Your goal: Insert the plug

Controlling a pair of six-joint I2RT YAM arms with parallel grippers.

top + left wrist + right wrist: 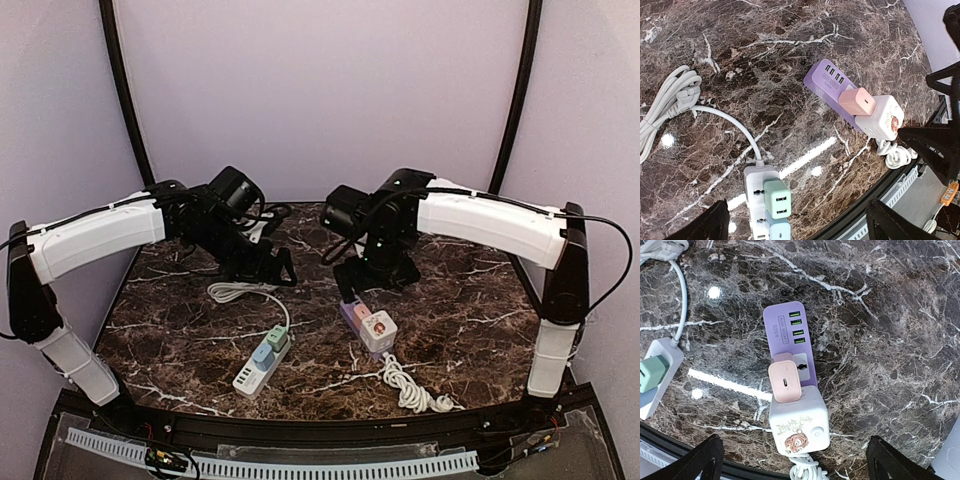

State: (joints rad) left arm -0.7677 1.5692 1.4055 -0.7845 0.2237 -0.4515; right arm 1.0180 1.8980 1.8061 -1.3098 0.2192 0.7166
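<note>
The pink plug (785, 382) was a small rounded block with one oval port on its face. It sat on the middle of the purple power strip (790, 327), touching the white cube adapter (799, 425) at the strip's cable end. The right gripper (794, 439) hung over that end, its fingers spread wide and empty. The left gripper (797, 203) was spread and empty too. The left wrist view showed the blue adapter (777, 231) and the coiled cable (665, 107), both well apart from the purple strip.
</note>
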